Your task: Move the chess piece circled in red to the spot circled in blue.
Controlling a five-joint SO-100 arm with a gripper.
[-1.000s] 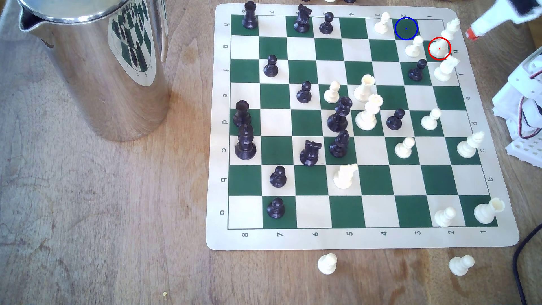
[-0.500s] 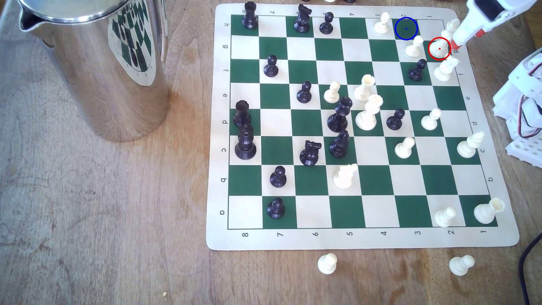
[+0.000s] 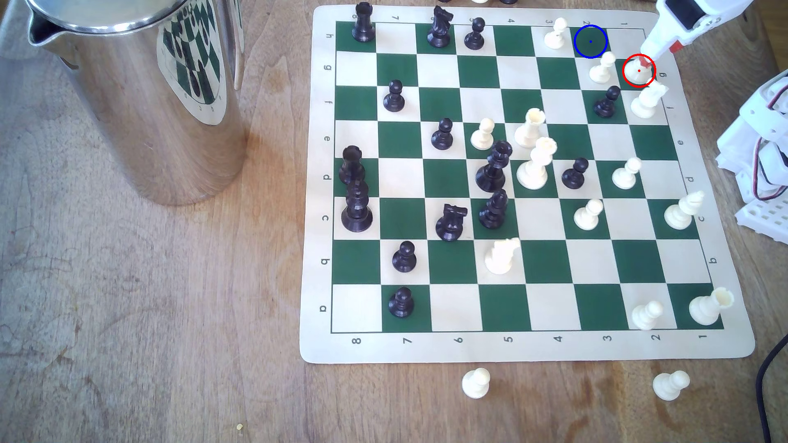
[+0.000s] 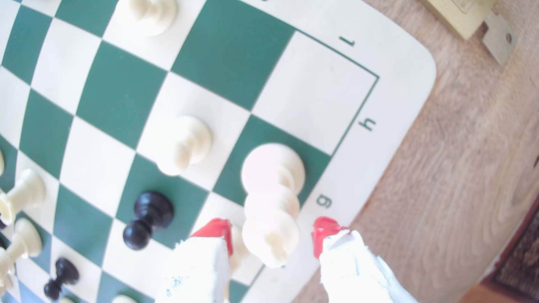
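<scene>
I am at the grasp step: my gripper (image 4: 271, 236) has dropped over the white king (image 4: 272, 201), and my red-tipped fingers (image 4: 217, 233) stand apart, one on either side of its knobbly top, neither visibly touching it yet. The king stands upright on its red-ringed green square, at about one o'clock on the chessboard (image 3: 528, 347) in the exterior view, right by the edge lettered g. The blue-ringed spot (image 3: 590, 41) is an empty green square near it, at roughly ten o'clock from the king, with a white pawn (image 3: 601, 68) sitting between the two, just beside the king.

Next, I judge, I must sink a little further, close on the slender body, then lift high enough to clear that pawn before crossing.

Earlier my tips hung to the right of the king, off its square; now they straddle it. The king itself has not shifted.
</scene>
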